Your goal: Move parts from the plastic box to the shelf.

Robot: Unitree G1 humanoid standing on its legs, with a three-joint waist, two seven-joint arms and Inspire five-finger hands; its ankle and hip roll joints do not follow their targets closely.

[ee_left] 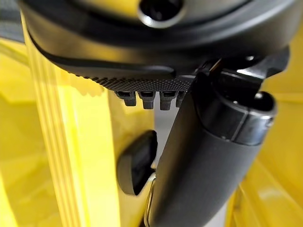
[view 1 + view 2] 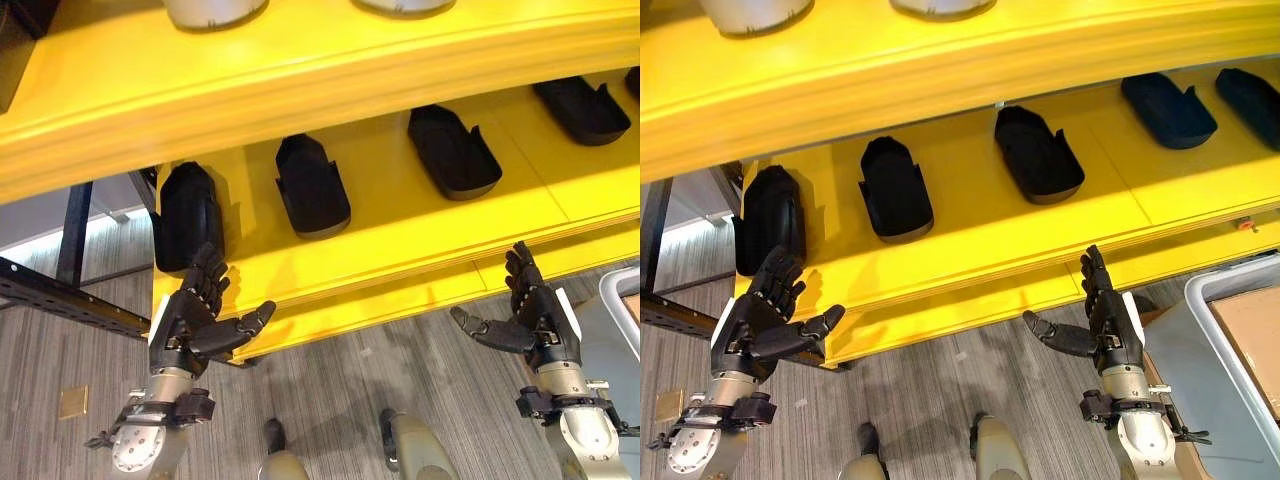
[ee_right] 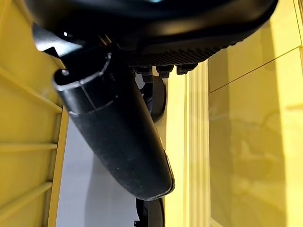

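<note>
Both hands empty, fingers spread: left hand's fingers over shelf, right hand (image 2: 1110,325) below shelf (image 2: 400,235) front edge. Plastic box (image 2: 1230,340) just beside right hand, outboard; right hand nearer. Black parts (image 2: 312,185) lie on shelf, long axes front-to-back.

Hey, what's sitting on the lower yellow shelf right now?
Black parts lie in a row on the lower shelf, among them one at the left end and one beside it. The upper shelf covers the back, so anything there is hidden.
</note>
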